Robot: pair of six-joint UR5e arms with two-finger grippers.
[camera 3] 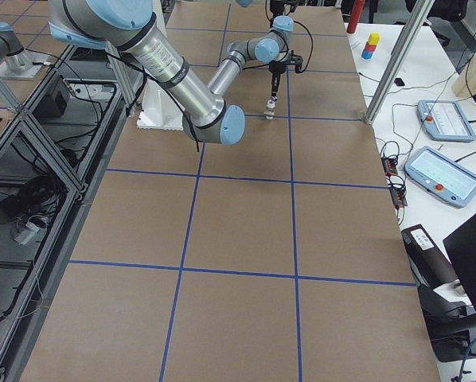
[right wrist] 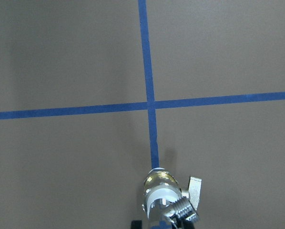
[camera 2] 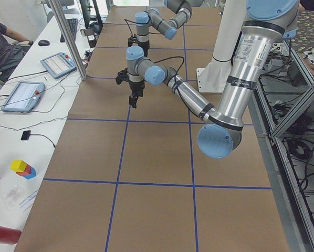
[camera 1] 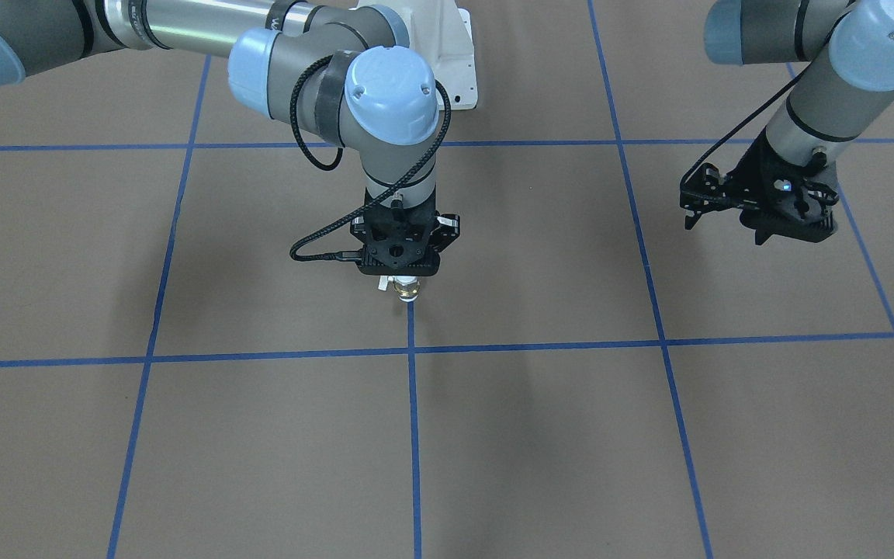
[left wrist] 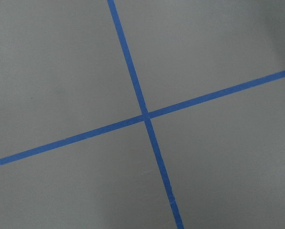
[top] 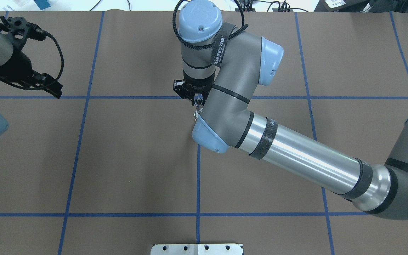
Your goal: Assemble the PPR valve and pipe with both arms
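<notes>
The PPR valve [camera 1: 407, 289] has a brass middle, white ring ends and a pale side lever. It hangs upright under my right gripper [camera 1: 404, 276], which is shut on its upper end at the end of a blue tape line. In the right wrist view the valve [right wrist: 162, 193] fills the bottom edge, with its lever at the right. A silvery ridged piece [right wrist: 179, 210] sits by the valve's near white collar; I cannot tell if it is the pipe. My left gripper [camera 1: 722, 229] is open and empty, well off to the side. The left wrist view shows only paper and tape.
Brown paper with a blue tape grid [camera 1: 410, 351] covers the table. The white pedestal [camera 1: 451, 54] stands behind the right arm. A metal plate [top: 197, 249] lies at the near edge. Tablets [camera 3: 441, 119] and a desk line the far side.
</notes>
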